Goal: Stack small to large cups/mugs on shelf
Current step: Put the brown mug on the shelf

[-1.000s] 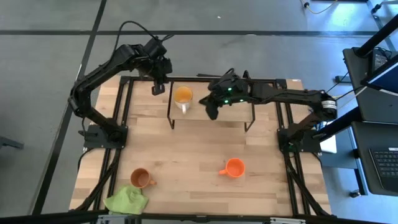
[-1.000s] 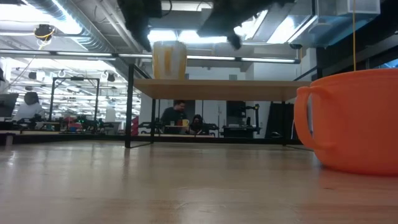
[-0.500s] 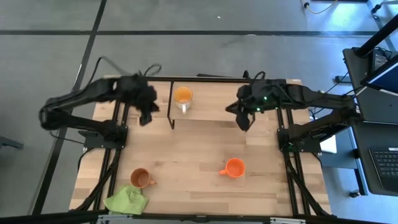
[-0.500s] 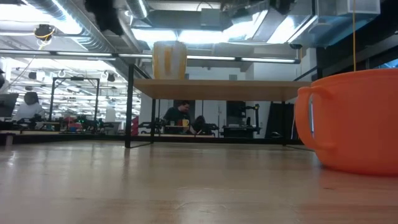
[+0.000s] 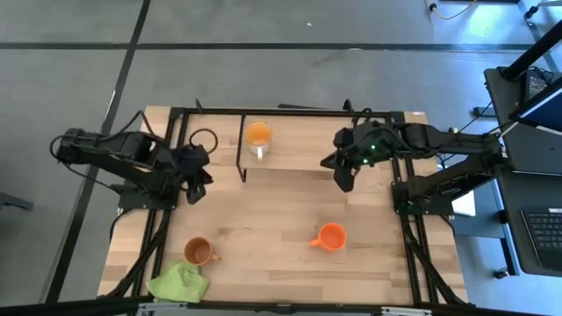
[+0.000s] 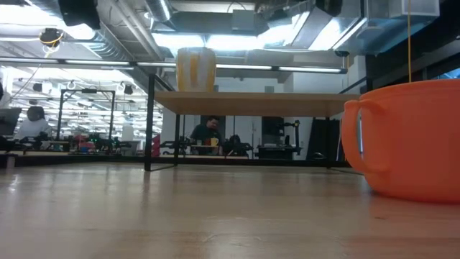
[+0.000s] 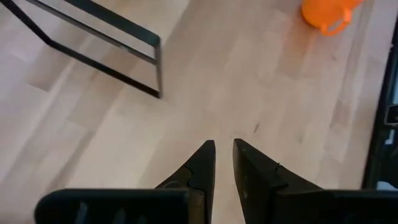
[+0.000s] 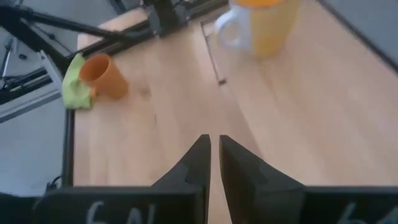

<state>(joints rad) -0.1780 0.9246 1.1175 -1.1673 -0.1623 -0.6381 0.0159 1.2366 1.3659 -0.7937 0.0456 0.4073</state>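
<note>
On the shelf, at its left end, stands the white mug with the yellow-orange inside, upright and alone. Two mugs remain on the wooden table below: the brown mug near the front left corner, touching or just beside the lime-green cloth, and the bright orange mug toward the front right, with its handle pointing to the left side of the table.

Each arm has one mug on its own side. The left gripper hangs over the table's left edge, with the brown mug nearly straight in front of it, toward the table's front edge. The right gripper sits by the shelf's right end, and the orange mug lies forward of it and slightly inward. Both gaps look similar from above (neither arm has a clear advantage on distance). Both grippers hold nothing, their fingers drawn almost together with only a narrow slit between them, as both wrist views show. So either would have to spread before closing on a mug.
</note>
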